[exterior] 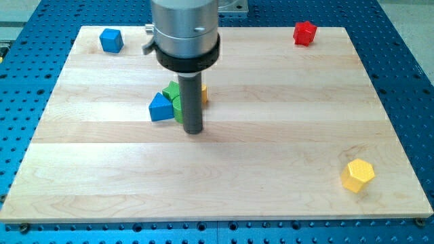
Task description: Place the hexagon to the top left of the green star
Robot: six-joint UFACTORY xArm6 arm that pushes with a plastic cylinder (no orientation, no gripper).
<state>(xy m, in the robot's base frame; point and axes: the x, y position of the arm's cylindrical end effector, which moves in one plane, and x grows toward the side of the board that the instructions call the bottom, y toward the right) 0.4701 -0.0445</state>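
The yellow hexagon (pixel 357 175) lies near the board's bottom right corner. A green block (pixel 175 100), likely the green star, sits left of centre and is partly hidden behind my rod. A blue triangular block (pixel 160 108) touches its left side. A sliver of a yellow-orange block (pixel 204 95) shows at the rod's right. My tip (pixel 194 130) rests on the board just below and right of the green block, far to the left of the hexagon.
A blue cube (pixel 111 40) lies at the top left corner. A red star-like block (pixel 305 32) lies near the top right. The wooden board (pixel 271 135) is bordered by a blue perforated table (pixel 407 68).
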